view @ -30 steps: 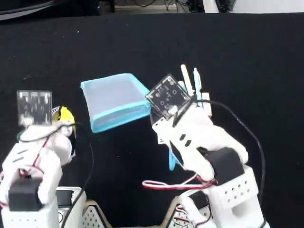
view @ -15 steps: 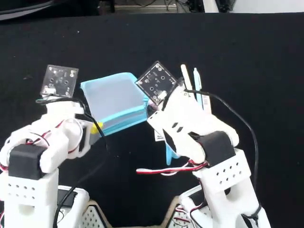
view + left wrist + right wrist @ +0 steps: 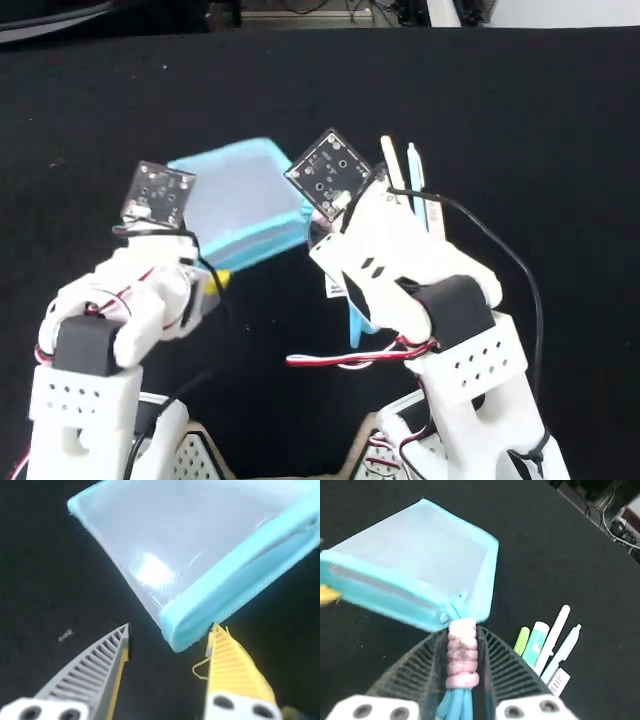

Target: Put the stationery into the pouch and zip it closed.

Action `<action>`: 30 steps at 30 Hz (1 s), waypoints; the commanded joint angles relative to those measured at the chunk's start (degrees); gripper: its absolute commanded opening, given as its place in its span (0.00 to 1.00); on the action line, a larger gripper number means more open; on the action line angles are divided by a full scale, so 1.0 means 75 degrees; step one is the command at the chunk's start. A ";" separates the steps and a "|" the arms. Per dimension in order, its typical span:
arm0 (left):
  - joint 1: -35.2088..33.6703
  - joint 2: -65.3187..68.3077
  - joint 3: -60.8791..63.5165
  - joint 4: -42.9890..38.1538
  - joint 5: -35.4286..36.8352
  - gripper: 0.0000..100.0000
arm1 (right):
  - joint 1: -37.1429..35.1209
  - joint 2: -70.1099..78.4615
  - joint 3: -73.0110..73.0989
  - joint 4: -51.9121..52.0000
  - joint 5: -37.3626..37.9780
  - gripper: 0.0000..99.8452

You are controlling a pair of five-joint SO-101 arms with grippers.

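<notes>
We see a black matte tabletop (image 3: 540, 110) w/ a translucent pale-blue pouch (image 3: 235, 200), turquoise-edged, held up left of centre. Near it, to the right: slim plastic pens (image 3: 412, 172), white, pale blue & green, side by side.

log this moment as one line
left gripper open around pouch corner | right gripper shut on zip pull | pens outside pouch

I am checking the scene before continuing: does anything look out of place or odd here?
The pens lie on the table beside the pouch, not inside it, while the right gripper is pinching the pouch's pink zip pull.
</notes>
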 commanded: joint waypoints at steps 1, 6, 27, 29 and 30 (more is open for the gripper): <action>-0.0674 -0.0082 0.0346 -0.1020 -0.0035 0.25 | -0.0070 0.0029 -0.0475 0.0000 0.0059 0.01; -0.0697 -0.0105 0.0287 -0.1160 -0.0012 0.25 | -0.0070 0.0029 -0.0451 -0.0023 0.0059 0.01; -0.0697 -0.0117 -0.0510 -0.0785 0.0000 0.25 | -0.0070 0.0041 -0.0451 -0.0023 0.0059 0.01; -0.0697 -0.0105 -0.0768 -0.0563 0.0000 0.25 | -0.0070 0.0041 -0.0451 -0.0023 0.0059 0.01; -0.0697 -0.0105 -0.0838 -0.0504 0.0000 0.25 | -0.0070 0.0041 -0.0451 -0.0023 0.0059 0.01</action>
